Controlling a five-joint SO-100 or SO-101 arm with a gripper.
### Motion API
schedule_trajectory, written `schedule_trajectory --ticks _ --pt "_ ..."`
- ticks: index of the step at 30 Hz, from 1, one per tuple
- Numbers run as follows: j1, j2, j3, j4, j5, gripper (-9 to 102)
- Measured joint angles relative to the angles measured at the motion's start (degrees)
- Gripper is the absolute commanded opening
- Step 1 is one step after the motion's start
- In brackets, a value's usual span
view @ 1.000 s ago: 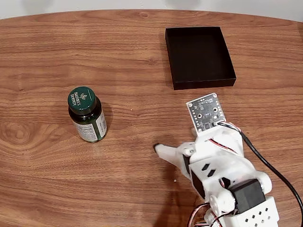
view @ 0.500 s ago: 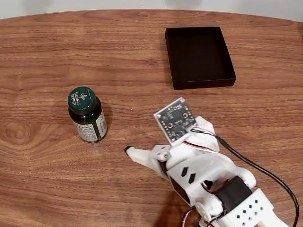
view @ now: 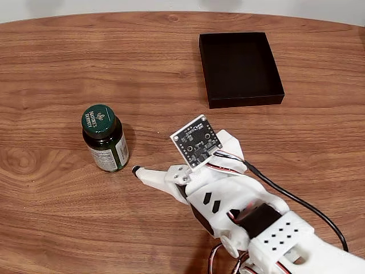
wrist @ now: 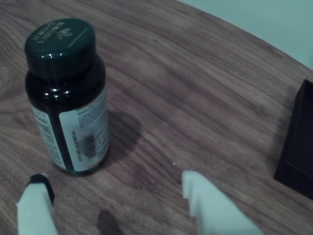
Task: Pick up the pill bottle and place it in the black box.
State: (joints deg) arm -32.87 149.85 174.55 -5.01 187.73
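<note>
Fixed view, left to right. The pill bottle stands upright on the wooden worktop at about 9 o'clock from the frame centre. Its green cap, printed in white, faces up, and its white-and-green label faces the lower right. Just beside the bottle base, at its 4 o'clock, lies the dark tip of one white finger of the tool; tip and bottle appear slightly apart, not touching. The white arm runs from that finger toward 4 o'clock, carrying a small square circuit board on its upper side and a black cable that trails to the right edge. The black box sits at about 1 o'clock from centre, open side up, with nothing visible inside, well apart from both the bottle and the arm.

Wrist view, left to right. The pill bottle stands upright in the upper left of the frame, at about 10 o'clock, casting a shadow on the worktop to its right. Along the bottom edge, one white finger with a black tip shows at 7 o'clock, just below the bottle base, and the second white finger shows at 5 o'clock. The tool is part open, and it grips nothing. A corner of the black box enters at the right edge, at about 3 o'clock.
</note>
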Motion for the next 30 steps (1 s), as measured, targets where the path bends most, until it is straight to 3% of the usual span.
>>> schedule_trajectory --ticks 18,30 --pt "-3.7 -28.7 -9.6 -21.9 0.0 34" --pt "-5.2 -46.1 -20.6 -30.9 0.4 33"
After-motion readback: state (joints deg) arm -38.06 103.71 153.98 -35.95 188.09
